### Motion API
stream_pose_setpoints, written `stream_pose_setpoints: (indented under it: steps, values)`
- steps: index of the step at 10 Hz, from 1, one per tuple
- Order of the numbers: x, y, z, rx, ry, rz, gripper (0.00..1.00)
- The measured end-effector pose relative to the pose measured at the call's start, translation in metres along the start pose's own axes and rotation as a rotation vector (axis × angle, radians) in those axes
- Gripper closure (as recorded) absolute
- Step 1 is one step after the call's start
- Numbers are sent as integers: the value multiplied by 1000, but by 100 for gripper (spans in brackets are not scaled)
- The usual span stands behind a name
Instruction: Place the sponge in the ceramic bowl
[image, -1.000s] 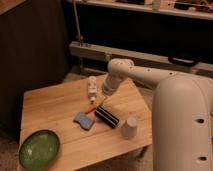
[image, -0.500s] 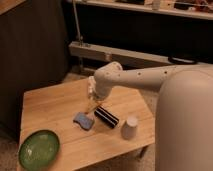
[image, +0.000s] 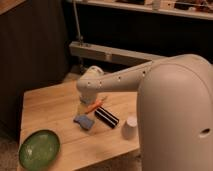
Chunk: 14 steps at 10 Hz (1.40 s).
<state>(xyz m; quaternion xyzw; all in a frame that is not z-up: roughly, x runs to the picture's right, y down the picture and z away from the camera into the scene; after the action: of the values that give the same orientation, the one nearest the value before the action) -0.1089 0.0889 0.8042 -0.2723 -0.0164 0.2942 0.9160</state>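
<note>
The blue-grey sponge (image: 84, 121) lies flat on the wooden table (image: 52, 107), near its middle. At the table's front left corner sits the green ceramic bowl (image: 39, 148), and nothing is in it. My white arm reaches in from the right, and its gripper (image: 91, 106) hangs just above and slightly behind the sponge, beside an orange stick on the table. The gripper holds nothing that I can see.
A black ribbed block (image: 106, 117) lies just right of the sponge. A small grey upturned cup (image: 131, 128) stands near the table's front right edge. A dark wall and a metal rail (image: 107, 54) run behind the table.
The arm has swung left, bringing the gripper from behind the black block to just over the sponge. The sponge, bowl, block and cup have not moved.
</note>
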Motion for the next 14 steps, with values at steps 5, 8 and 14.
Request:
stream_pose_setpoints:
  steps: [5,8,14]
  values:
    - [8,41,7,-125,43,-73,20]
    - [18,47,41,-208,83,-89,20]
    - [21,62,83,-243,127,-88,20]
